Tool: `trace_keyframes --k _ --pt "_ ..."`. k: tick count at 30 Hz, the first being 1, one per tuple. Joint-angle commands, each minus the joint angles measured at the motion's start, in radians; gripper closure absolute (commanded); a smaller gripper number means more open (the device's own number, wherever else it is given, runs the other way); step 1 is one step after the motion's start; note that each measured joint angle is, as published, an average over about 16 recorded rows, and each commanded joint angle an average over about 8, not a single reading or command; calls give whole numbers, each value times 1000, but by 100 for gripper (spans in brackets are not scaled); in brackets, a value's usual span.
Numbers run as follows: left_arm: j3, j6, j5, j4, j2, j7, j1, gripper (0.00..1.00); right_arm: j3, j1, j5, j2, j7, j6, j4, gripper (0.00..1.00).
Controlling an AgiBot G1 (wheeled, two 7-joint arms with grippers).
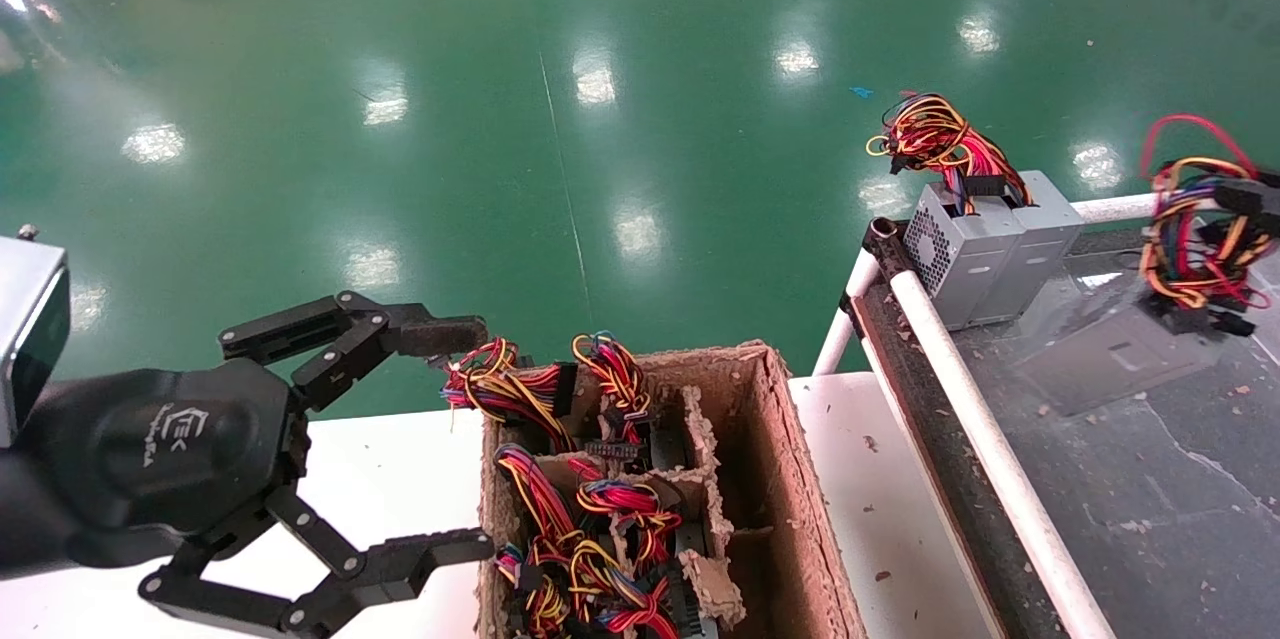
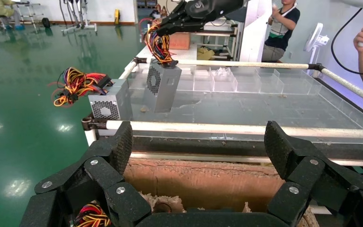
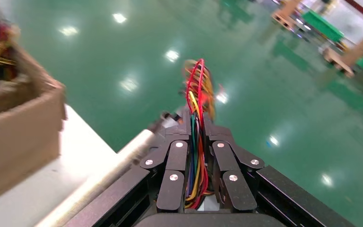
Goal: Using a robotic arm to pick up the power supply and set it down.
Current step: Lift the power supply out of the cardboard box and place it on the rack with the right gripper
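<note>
My right gripper (image 3: pixel 198 124) is shut on a bundle of coloured cables (image 3: pixel 197 94). In the left wrist view this robotic arm's gripper (image 2: pixel 172 26) holds the cables of a grey power supply (image 2: pixel 163 87), which hangs tilted just above the shiny table, beside another grey power supply (image 2: pixel 107 103). In the head view that held cable bundle (image 1: pixel 1200 224) shows at the right edge. My left gripper (image 1: pixel 482 439) is open, with the TEK palm (image 1: pixel 170 434) at the near-left edge of the cardboard box (image 1: pixel 800 479). Nothing is between its fingers (image 2: pixel 121 142).
Several cabled power supplies (image 1: pixel 590 519) fill the cardboard box's pulp compartments. Two grey units (image 1: pixel 990 249) stand at the table's far corner by the white pipe rail (image 1: pixel 980 419). Beyond is green floor. Two people (image 2: pixel 283 23) stand behind the table.
</note>
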Motion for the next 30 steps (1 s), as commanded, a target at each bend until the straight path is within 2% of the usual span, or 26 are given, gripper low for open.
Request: trace_keyframes --k 1,6,12,20,30 --pt "0 0 0 0 0 0 0 0 1 -11 -11 -4 -19 20 -23 100" --pt "0 0 0 0 0 0 0 0 -25 18 -60 -51 -41 51 -87 100" --pt "0 0 0 0 0 0 0 0 -77 124 -152 -117 -48 58 -161 100" --pt "0 0 0 0 0 0 0 0 -167 337 -306 -222 -39 31 -286 100" --pt "0 0 0 0 0 0 0 0 -275 642 -504 -377 -62 -2 -524 100"
